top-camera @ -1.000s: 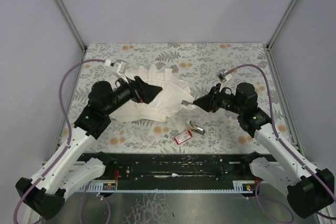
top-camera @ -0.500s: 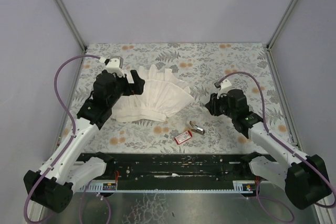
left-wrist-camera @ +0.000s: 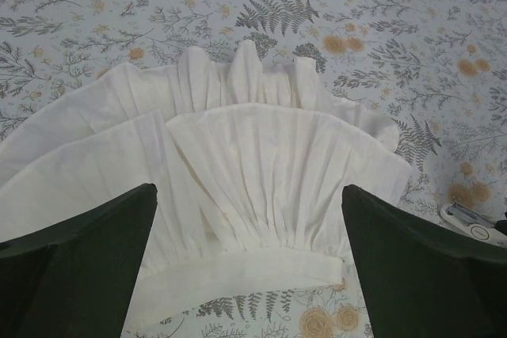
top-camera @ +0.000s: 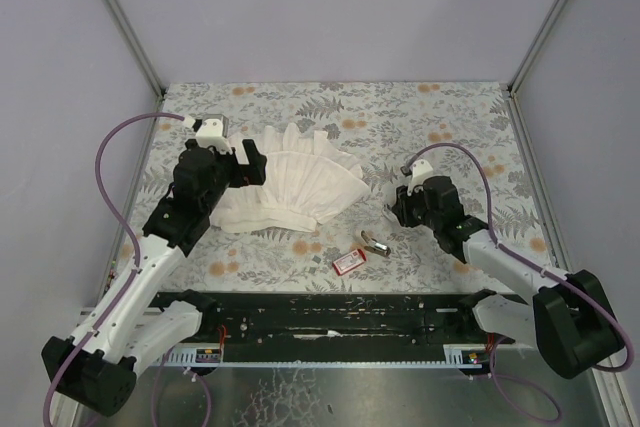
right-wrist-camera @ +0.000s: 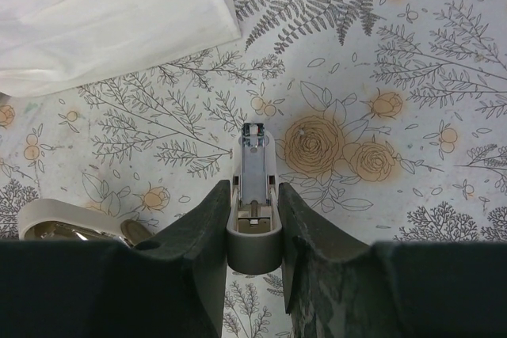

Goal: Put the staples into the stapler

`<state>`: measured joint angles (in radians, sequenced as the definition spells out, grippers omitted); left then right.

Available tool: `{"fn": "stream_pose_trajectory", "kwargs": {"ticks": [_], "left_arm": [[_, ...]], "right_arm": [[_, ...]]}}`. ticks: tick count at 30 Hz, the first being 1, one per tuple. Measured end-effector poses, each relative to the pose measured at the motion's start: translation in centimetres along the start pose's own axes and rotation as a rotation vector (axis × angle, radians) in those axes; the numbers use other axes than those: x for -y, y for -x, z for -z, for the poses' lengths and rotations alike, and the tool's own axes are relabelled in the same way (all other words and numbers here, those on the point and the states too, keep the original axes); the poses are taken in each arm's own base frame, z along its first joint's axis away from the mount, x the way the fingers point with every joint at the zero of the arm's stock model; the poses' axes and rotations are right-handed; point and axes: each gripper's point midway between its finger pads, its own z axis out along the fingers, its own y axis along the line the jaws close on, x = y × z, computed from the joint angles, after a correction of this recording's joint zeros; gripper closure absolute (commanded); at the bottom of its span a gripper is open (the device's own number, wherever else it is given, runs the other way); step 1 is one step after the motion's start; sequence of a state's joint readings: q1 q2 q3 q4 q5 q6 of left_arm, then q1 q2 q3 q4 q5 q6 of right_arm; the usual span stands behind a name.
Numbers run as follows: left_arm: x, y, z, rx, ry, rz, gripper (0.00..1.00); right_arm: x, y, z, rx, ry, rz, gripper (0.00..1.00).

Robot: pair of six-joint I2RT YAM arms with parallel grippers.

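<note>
Covering the table (top-camera: 460, 112): a pale sheet printed with grey ferns and orange roses, lying flat from side wall to side wall.
Room: plain lavender-grey walls (top-camera: 330, 7) on three sides, with a slanting metal post (top-camera: 120, 19) in each back corner.
Near edge: a black rail (top-camera: 330, 313) runs between the two arm bases, with scuffed bare metal plate below it.
White cloth (top-camera: 295, 187): pleated and fanned out, at 9 o'clock from the table's middle.
Left gripper (left-wrist-camera: 247, 195): fingers spread wide over the cloth's near hem, holding nothing.
Right gripper (right-wrist-camera: 253, 191): at 4 o'clock from the middle, low over the sheet, pinching the stapler, a grey bar (right-wrist-camera: 253, 219) that has an open silvery channel along its top. Whether the bar's tip touches the sheet cannot be told.
Another tool: on the sheet at 5 o'clock from the middle, its two thin arms a little apart. This tool is free of both grippers and lies at 7 o'clock from the right one.
Red box (top-camera: 348, 262): at 6 o'clock near the rail, white label up, just beside the free tool at its 8 o'clock. The staples themselves are not visible.
</note>
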<state>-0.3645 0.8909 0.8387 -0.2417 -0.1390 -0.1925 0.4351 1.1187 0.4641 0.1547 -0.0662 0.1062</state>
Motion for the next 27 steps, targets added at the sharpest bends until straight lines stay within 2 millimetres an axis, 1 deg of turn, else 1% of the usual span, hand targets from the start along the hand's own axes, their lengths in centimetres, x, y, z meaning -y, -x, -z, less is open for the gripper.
{"fn": "stream_pose_trajectory", "kwargs": {"ticks": [3, 8, 11, 13, 19, 20, 21, 25, 27], "left_arm": [[0.0, 0.0, 0.0, 0.0, 0.0, 0.001, 0.0], [0.0, -0.2, -0.2, -0.007, 0.0, 0.007, 0.0], [0.1, -0.3, -0.2, -0.011, -0.003, 0.011, 0.0], [0.2, -0.3, -0.2, -0.012, -0.005, 0.012, 0.0], [0.2, -0.3, -0.2, -0.013, -0.007, 0.015, 0.0], [0.2, -0.3, -0.2, -0.013, -0.007, 0.015, 0.0], [0.2, -0.3, -0.2, -0.013, -0.007, 0.015, 0.0], [0.2, -0.3, -0.2, -0.014, -0.009, 0.018, 0.0], [0.3, -0.4, -0.3, -0.016, -0.013, 0.019, 0.0]], "right_arm": [[0.1, -0.6, -0.3, -0.022, -0.003, -0.003, 0.9], [0.0, -0.9, -0.3, -0.033, -0.004, -0.025, 0.62], [-0.2, -0.9, -0.2, -0.03, -0.003, -0.047, 0.51], [-0.2, -0.9, 0.0, -0.024, -0.002, -0.056, 0.47], [-0.4, -0.5, 0.3, -0.002, 0.0, -0.076, 0.4], [-0.4, -0.4, 0.3, 0.0, 0.001, -0.08, 0.34], [-0.4, -0.4, 0.4, 0.002, 0.001, -0.084, 0.32], [-0.5, 0.3, 0.9, 0.028, 0.004, -0.094, 0.31], [-0.6, 0.8, 1.3, 0.045, 0.005, -0.095, 0.33]]}}
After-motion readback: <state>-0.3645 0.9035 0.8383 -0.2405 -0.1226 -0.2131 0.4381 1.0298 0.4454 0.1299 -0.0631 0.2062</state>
